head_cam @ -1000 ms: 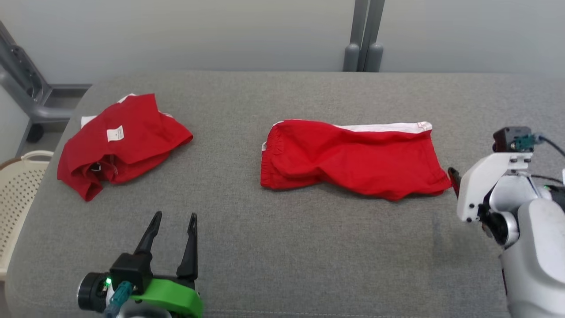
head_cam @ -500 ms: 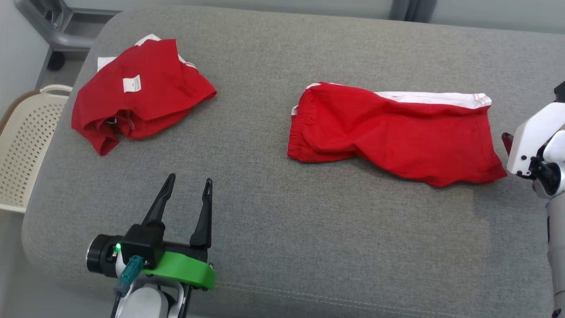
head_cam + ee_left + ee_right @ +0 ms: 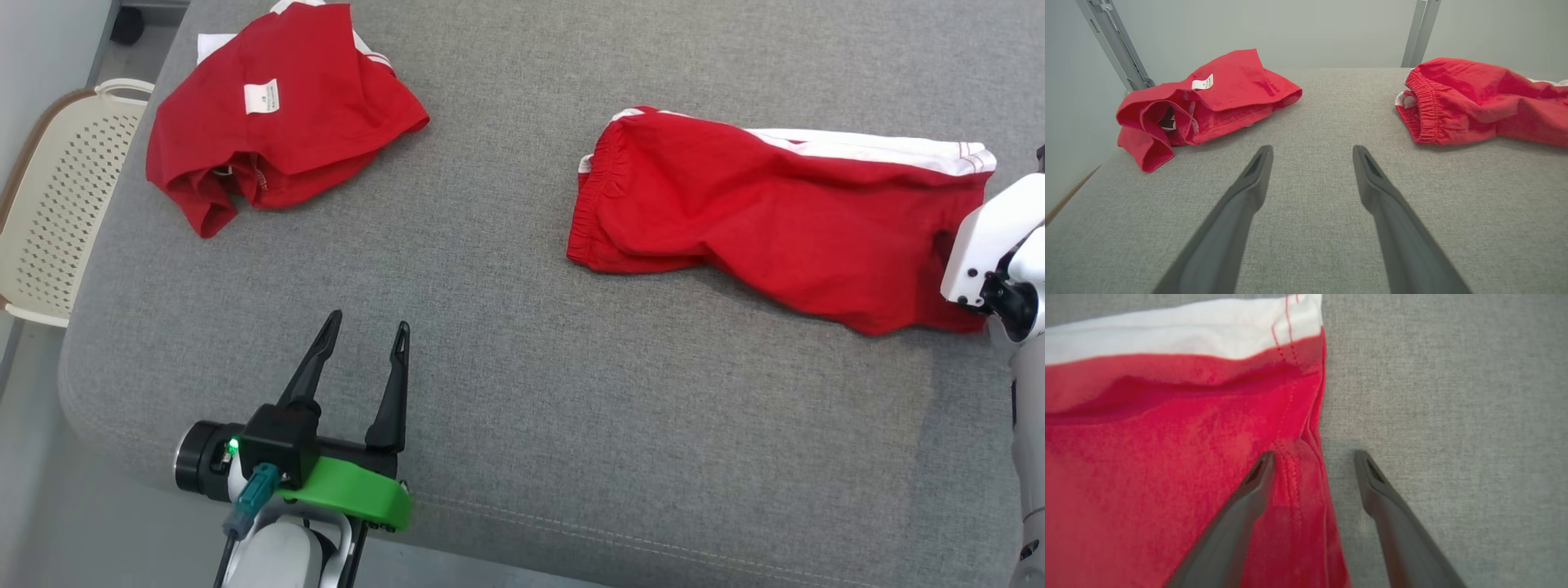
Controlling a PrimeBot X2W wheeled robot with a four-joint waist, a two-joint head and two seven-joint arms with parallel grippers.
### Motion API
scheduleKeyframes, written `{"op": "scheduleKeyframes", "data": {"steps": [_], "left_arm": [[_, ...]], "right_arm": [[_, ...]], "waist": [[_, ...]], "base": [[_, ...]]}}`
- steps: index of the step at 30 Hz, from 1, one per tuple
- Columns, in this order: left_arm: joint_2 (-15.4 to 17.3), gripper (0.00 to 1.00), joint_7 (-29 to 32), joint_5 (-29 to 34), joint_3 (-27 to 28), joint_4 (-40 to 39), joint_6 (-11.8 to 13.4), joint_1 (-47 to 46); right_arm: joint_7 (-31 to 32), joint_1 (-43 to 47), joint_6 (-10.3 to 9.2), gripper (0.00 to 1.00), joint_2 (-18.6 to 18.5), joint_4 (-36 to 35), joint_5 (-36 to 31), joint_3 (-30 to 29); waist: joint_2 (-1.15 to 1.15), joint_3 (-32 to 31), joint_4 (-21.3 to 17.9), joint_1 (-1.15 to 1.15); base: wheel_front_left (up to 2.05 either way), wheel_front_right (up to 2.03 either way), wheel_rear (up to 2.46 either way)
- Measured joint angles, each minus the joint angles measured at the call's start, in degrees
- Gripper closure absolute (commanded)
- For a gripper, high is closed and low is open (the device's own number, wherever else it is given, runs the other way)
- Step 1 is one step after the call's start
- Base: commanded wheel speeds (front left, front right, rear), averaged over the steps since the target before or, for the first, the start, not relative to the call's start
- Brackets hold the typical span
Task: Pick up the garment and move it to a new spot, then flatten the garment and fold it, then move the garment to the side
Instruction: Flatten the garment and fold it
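Note:
Red shorts with a white side stripe (image 3: 759,212) lie stretched out on the right half of the grey table (image 3: 531,425), elastic waistband to the left. My right gripper (image 3: 1314,457) is open and points down at their right hem. One finger is over the red cloth, the other over bare grey fabric, and nothing is held. In the head view its white housing (image 3: 980,245) covers that hem. A second red garment (image 3: 277,122) with a white label lies crumpled at the far left. My left gripper (image 3: 367,322) hovers open near the front edge, apart from both garments.
A cream perforated basket (image 3: 49,188) stands beside the table's left end. The table's rounded front edge runs just behind my left wrist. In the left wrist view, grey metal posts (image 3: 1419,32) rise against the wall beyond the table, and the shorts' waistband (image 3: 1425,110) lies to the right.
The head camera has tilted down and closer, shifting the whole picture. My right gripper has come from beside the shorts' right corner to over their hem. The left gripper has sunk a little and shifted slightly.

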Motion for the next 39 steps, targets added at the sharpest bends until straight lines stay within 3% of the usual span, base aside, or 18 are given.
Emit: {"op": "scheduleKeyframes", "data": {"steps": [3,4,5,7,8,21,33,39], "left_arm": [[-0.04,0.0,0.0,0.0,0.09,0.25,-0.15,-0.01],[-0.07,0.0,0.0,0.01,0.1,0.32,-0.16,-0.01],[-0.08,0.0,0.0,0.02,0.13,0.37,-0.16,-0.01],[-0.13,0.0,0.0,0.07,0.12,0.54,-0.19,-0.03],[-0.15,0.0,0.0,0.08,0.12,0.63,-0.19,-0.08],[-0.34,0.0,0.0,0.14,0.32,1.78,-0.6,-0.26],[-0.57,0.0,0.0,0.13,0.1,3.05,-0.89,0.74],[-0.68,0.0,0.0,0.03,-0.11,3.49,-0.9,1.74]], "right_arm": [[0.34,-0.86,-0.03,0.0,0.3,1.22,1.04,-0.54],[0.74,-1.18,-0.07,0.1,0.36,1.65,1.35,-0.51],[1.14,-1.58,-0.23,0.41,0.48,1.96,1.92,-0.58],[1.29,-1.92,-0.25,0.94,0.76,2.27,2.64,-0.47],[1.59,-2.1,-0.25,1.0,0.84,2.38,2.7,-0.09],[0.88,-2.11,0.09,1.0,-0.05,3.46,1.15,-0.19],[2.21,-1.5,0.07,1.0,-4.37,0.16,-8.7,-3.49],[5.32,-1.49,0.02,1.0,-1.67,-2.52,-9.51,-2.26]], "waist": [[0.0,0.42,0.18,0.0],[0.0,0.49,0.12,0.0],[0.0,0.53,0.05,0.0],[0.0,0.58,-0.08,0.0],[0.0,0.57,-0.14,0.0],[0.0,-0.99,-0.38,0.0],[0.0,-5.5,0.5,0.0],[0.0,-7.67,1.27,0.0]], "base": [[0.0,0.0,0.0],[0.0,0.0,0.0],[0.0,0.0,0.0],[0.0,0.0,0.0],[0.0,0.0,0.0],[0.0,0.0,0.0],[0.0,0.0,0.0],[0.0,0.0,0.0]]}}
